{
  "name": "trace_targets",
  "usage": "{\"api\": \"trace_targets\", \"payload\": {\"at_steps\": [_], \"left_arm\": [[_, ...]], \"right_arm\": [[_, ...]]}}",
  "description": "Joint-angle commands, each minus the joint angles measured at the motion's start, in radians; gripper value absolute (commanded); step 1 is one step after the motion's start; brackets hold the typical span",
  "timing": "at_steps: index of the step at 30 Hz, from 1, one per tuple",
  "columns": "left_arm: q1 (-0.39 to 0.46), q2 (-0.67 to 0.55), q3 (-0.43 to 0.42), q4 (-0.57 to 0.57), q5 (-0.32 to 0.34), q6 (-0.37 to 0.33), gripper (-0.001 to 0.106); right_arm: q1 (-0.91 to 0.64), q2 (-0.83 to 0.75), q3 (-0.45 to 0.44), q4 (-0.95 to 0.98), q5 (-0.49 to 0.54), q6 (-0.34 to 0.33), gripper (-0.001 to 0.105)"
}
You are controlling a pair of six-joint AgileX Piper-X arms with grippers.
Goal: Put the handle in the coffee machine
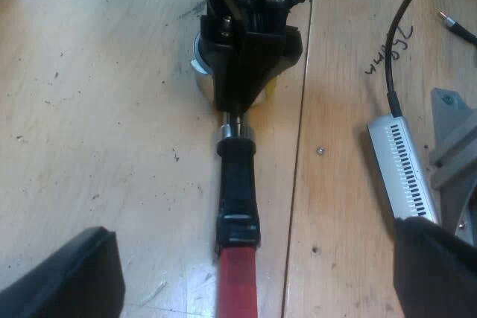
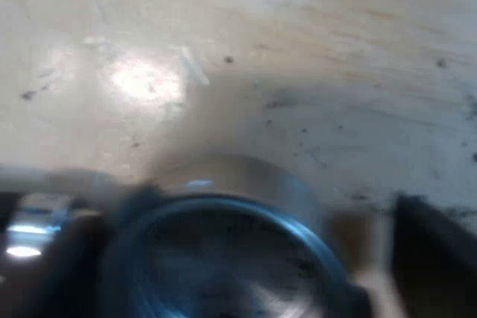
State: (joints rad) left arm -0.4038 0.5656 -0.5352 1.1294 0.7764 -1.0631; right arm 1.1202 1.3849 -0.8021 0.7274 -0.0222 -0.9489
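Observation:
The metal holder lies flat on a wooden table (image 1: pixel 97 109), its dark handle (image 1: pixel 237 191) running into a red end (image 1: pixel 238 288). My left gripper (image 1: pixel 253 273) is open, its fingers (image 1: pixel 67 277) wide apart on either side of the red end and not touching it. My right gripper (image 1: pixel 250 57) sits over the holder's round metal basket (image 1: pixel 203 72). In the right wrist view the basket's rim (image 2: pixel 223 214) lies between the right gripper's (image 2: pixel 231 258) dark fingers (image 2: pixel 428 251), which are not closed on it.
A silver slotted box (image 1: pixel 402 165) with a black cable lies on the table beside a grey bracket (image 1: pixel 451 128). A seam (image 1: pixel 298 184) between two boards runs alongside the handle. Pen marks (image 1: pixel 391 46) are written on the wood.

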Motion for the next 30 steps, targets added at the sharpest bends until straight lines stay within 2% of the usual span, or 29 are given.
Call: {"api": "trace_targets", "payload": {"at_steps": [1,3,5,7,16,19,26,27,28,30], "left_arm": [[-0.004,-0.001,-0.003,-0.005,0.0,-0.002,0.077],[-0.004,-0.001,-0.003,-0.005,0.0,-0.002,0.077],[-0.004,-0.001,-0.003,-0.005,0.0,-0.002,0.077],[-0.004,-0.001,-0.003,-0.005,0.0,-0.002,0.077],[-0.004,-0.001,-0.003,-0.004,0.0,-0.002,0.077],[-0.004,-0.001,-0.003,-0.004,-0.005,0.037,0.077],[-0.004,-0.001,-0.003,-0.06,-0.169,0.144,0.076],[-0.004,-0.001,-0.003,-0.069,-0.187,0.151,0.074],[-0.004,-0.001,-0.003,-0.087,-0.214,0.154,0.068],[-0.004,-0.001,-0.003,-0.096,-0.219,0.154,0.06]], "right_arm": [[0.0,0.001,0.002,0.011,0.003,-0.005,0.049],[0.0,0.001,0.002,0.011,0.003,-0.005,0.037],[0.0,0.001,0.002,0.011,0.0,-0.005,0.015],[0.0,0.001,0.002,0.011,-0.009,-0.005,0.0],[0.0,-0.007,-0.063,0.012,-0.072,-0.005,0.0],[0.0,-0.011,-0.11,0.051,-0.072,-0.005,0.0],[0.0,-0.011,-0.243,0.192,-0.066,-0.005,0.0],[0.0,-0.011,-0.25,0.196,-0.065,-0.005,0.0],[0.0,-0.011,-0.267,0.204,-0.065,-0.005,0.0],[0.0,-0.011,-0.299,0.214,-0.065,-0.005,0.0]]}}
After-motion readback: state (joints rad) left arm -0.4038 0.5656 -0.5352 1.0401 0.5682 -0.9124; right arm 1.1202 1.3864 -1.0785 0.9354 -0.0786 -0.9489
